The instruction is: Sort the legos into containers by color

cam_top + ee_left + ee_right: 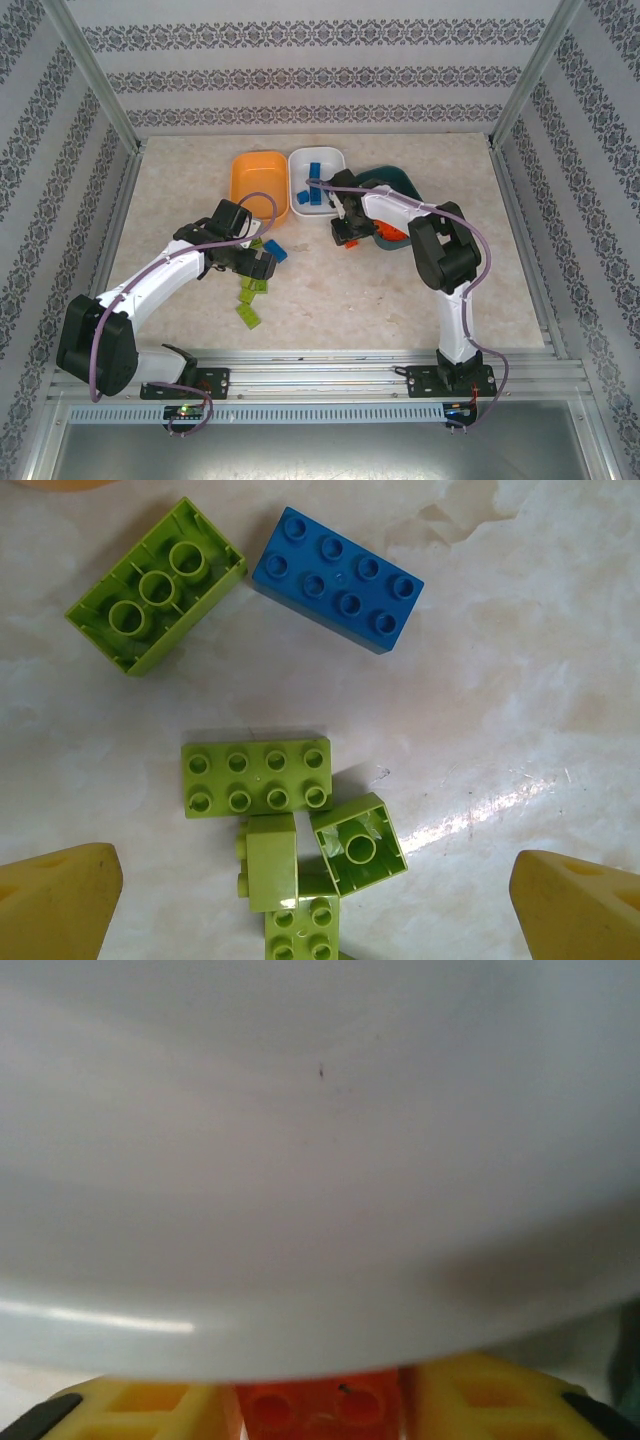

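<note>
- Right end effector (320, 1412): closing on an orange brick (300, 1405), which sits between its two yellow fingers (140, 1405). From above, it is at the near edge of the white tub (335, 160), whose pale wall stands close in front of the wrist camera.
- Left end effector (315, 862): released, with its yellow fingertips (60, 900) wide apart above a cluster of green bricks. It touches none of them.
- Desk (380, 300): a pale marbled surface that carries three tubs at the far side and loose bricks nearer the left arm.
- Orange tub (245, 190): leftmost of the row, touching the white tub.
- White tub: middle of the row, holding blue bricks (315, 170).
- Teal tub (400, 180): rightmost, partly hidden behind the right arm.
- Long green brick (155, 585): hollow side up and lying at a slant on the desk.
- Long blue brick (338, 578): studs up, just beside the long green brick.
- Eight-stud green brick (257, 778): studs up, nearer the fingers than those two and apart from them.
- Small green brick (270, 862): lying on its side against the eight-stud brick's near edge.
- Tilted green brick (358, 842): hollow side up, just beside the small green brick.
- Lowest green brick (302, 928): studs up and cut off by the picture's lower edge.
</note>
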Tool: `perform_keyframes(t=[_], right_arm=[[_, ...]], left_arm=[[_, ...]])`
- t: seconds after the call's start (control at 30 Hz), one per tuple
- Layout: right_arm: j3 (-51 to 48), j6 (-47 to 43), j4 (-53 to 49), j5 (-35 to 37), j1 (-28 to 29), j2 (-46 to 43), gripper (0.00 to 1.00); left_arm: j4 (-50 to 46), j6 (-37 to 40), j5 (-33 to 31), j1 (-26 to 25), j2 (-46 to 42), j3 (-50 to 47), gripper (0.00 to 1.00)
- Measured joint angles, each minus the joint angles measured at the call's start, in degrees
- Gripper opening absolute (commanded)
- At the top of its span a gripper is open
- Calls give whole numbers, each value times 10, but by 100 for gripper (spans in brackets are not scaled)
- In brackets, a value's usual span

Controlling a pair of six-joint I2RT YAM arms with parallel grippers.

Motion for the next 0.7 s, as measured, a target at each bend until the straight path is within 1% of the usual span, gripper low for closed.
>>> perform_keyframes(t=[0.07, 0.2, 0.33, 0.4, 0.5, 0.53, 0.6, 0.7], right_arm=[[-8, 4, 6, -1, 0, -9, 29], [-48, 15, 8, -5, 0, -50, 30], [-98, 39, 10, -27, -7, -142, 31], [-107, 52, 10, -40, -21, -191, 31], [-107, 67, 18, -48, -63, -245, 34], [-105, 70, 18, -46, -76, -252, 39], [-98, 72, 17, -38, -101, -249, 54], [-85, 68, 11, -13, -118, -222, 67]], left_arm=[[0, 0, 0, 0, 0, 0, 100], [0, 0, 0, 0, 0, 0, 100], [0, 0, 0, 0, 0, 0, 100], [0, 0, 0, 0, 0, 0, 100], [0, 0, 0, 0, 0, 0, 100], [0, 0, 0, 0, 0, 0, 100], [0, 0, 0, 0, -1, 0, 100], [0, 0, -3, 0, -6, 0, 100]])
